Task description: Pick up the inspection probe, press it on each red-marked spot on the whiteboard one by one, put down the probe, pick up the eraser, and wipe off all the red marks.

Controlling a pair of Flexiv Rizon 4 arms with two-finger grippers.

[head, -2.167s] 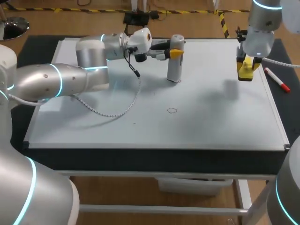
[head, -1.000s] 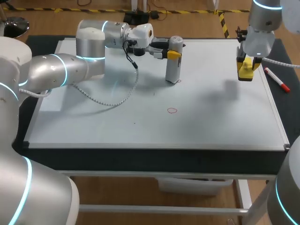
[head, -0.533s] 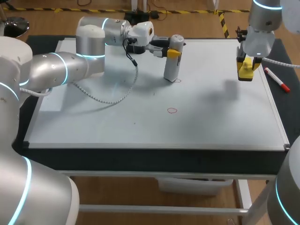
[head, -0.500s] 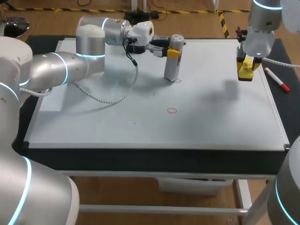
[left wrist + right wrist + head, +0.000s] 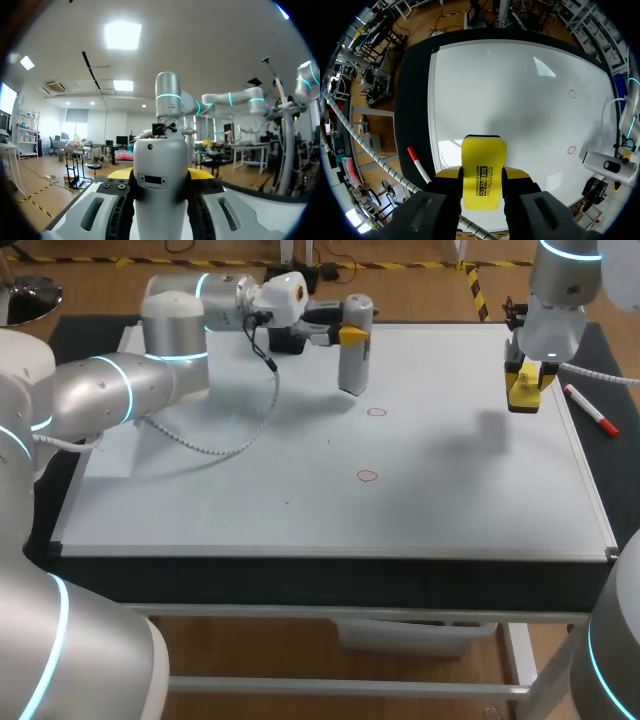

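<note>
Probe (image 5: 354,355) in left gripper (image 5: 351,334) moved off red mark (image 5: 376,412), right gripper (image 5: 482,174) holds eraser (image 5: 484,150)

The whiteboard (image 5: 300,510) lies on the tabletop (image 5: 320,580). At its far side, slightly right of centre, the left claw (image 5: 351,332) grips the upright probe (image 5: 352,360) from both sides. One mark (image 5: 376,412) lies just right of the probe's foot, a second mark (image 5: 367,476) nearer, mid-board. Over the far right corner the right claw (image 5: 483,173) clamps the eraser (image 5: 483,155); a marker (image 5: 591,411) lies right of the board's edge

Black-topped table (image 5: 330,582) on a white frame with white crossbars, under soft, even light.
</note>
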